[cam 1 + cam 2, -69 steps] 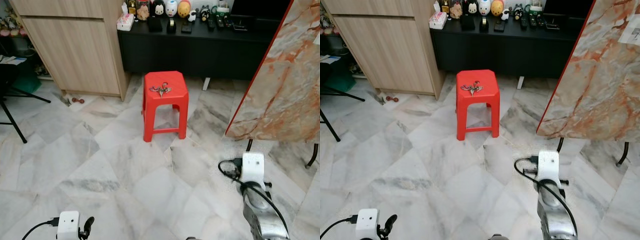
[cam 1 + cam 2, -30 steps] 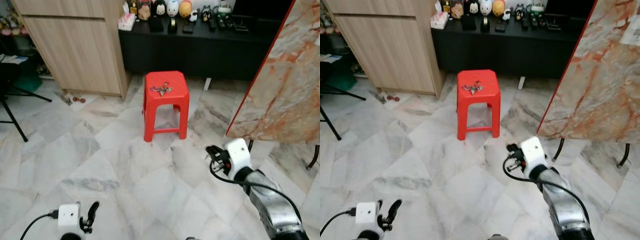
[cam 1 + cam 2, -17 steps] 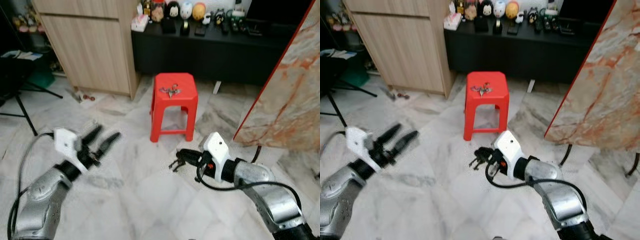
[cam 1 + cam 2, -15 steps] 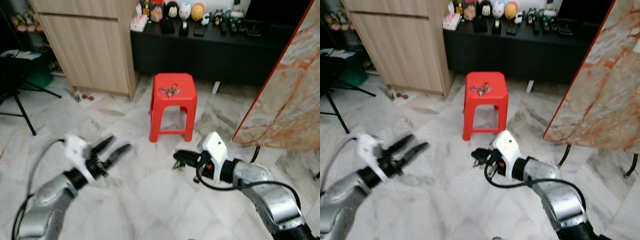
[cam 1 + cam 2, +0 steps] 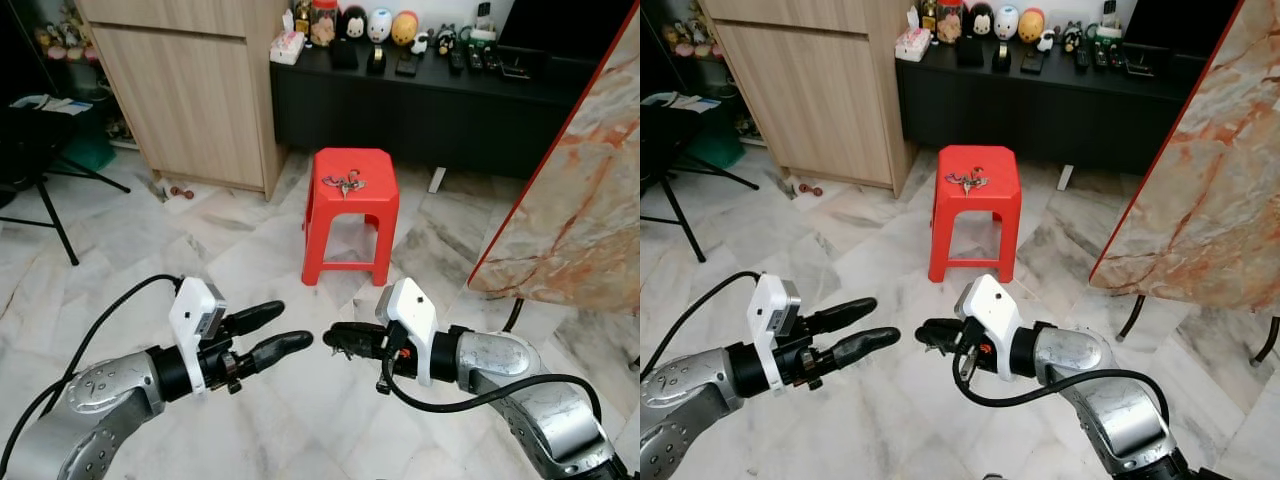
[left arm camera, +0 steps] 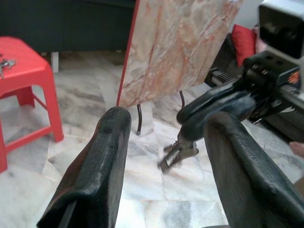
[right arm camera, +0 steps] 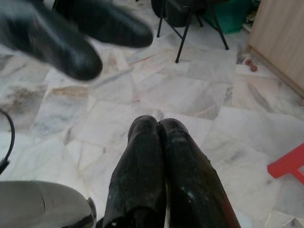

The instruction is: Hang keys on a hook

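One bunch of keys point(image 5: 347, 183) lies flat on the seat of the one red plastic stool point(image 5: 350, 222), near its middle; the bunch is too small to count its keys, and it spreads roughly across the seat from the robot's left to right with no clear long axis. The stool stands on the marble floor point(image 5: 120, 260) in front of a long black desk point(image 5: 420, 105) that carries a row of small figures and remotes. A light wooden cabinet point(image 5: 190, 90) stands to the left of the desk, and one marble-patterned slab with a red edge point(image 5: 575, 215) leans at the right.

Both arms are raised low in front of the robot, well short of the stool. The left tool point(image 5: 278, 328) points to the right with its two black fingers spread apart and nothing between them. The right tool point(image 5: 337, 339) points left toward it, fingers pressed together; the left wrist view shows a small metal piece point(image 6: 176, 153) hanging under its tip, too blurred to identify. The two tool tips are near each other but apart.
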`<state>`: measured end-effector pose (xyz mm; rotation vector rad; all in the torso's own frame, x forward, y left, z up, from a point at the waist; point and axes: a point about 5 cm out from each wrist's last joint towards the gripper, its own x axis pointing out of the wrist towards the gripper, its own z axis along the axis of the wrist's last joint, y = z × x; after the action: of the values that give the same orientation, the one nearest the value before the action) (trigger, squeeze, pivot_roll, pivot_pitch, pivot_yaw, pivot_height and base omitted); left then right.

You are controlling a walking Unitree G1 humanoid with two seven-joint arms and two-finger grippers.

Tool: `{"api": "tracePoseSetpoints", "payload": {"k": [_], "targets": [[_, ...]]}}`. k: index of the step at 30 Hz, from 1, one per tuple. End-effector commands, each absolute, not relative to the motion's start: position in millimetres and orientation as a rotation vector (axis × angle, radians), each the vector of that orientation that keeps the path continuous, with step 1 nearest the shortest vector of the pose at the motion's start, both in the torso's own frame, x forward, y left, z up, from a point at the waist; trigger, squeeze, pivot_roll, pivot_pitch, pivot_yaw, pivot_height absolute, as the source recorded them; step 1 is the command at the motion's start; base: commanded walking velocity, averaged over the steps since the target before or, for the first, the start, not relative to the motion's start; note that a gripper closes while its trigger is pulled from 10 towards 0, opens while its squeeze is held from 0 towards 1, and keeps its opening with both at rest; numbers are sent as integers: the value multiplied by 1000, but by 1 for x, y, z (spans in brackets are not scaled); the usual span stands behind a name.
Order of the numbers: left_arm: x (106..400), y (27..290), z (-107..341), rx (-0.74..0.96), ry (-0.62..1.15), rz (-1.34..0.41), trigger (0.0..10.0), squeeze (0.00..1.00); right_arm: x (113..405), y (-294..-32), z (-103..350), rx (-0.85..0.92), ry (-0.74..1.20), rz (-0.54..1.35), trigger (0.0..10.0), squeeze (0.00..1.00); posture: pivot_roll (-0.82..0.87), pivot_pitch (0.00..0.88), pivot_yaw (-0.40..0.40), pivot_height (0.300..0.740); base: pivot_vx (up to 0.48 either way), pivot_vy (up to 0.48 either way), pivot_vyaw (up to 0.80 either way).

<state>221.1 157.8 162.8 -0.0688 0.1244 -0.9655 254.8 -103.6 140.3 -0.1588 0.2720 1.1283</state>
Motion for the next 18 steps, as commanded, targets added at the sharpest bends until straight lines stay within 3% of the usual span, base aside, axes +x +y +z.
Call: {"api": "tracePoseSetpoints", "payload": {"k": [1,6,8,10,13,18], "targets": [[223,157,164,-111,126,-945,10000,0,264,-110,150,-133,252,1088,10000,0,-125,115,-77,727,0,0,0],[228,153,165,-146,96,-931,10000,0,268,-119,149,-116,248,1044,10000,0,-131,107,-68,727,0,0,0],[249,172,155,-153,77,-715,10000,0,274,-132,138,-5,261,908,10000,0,-130,110,-60,727,0,0,0],[253,176,151,-149,82,-666,10000,0,275,-134,135,13,266,883,10000,0,-130,110,-60,727,0,0,0],[266,207,113,-96,206,-367,10000,0,280,-152,111,62,321,660,10000,0,-147,106,-39,727,0,0,0],[268,222,75,-71,329,-192,10000,0,279,-179,83,179,407,342,10000,0,-161,119,-12,727,0,0,0]]}}
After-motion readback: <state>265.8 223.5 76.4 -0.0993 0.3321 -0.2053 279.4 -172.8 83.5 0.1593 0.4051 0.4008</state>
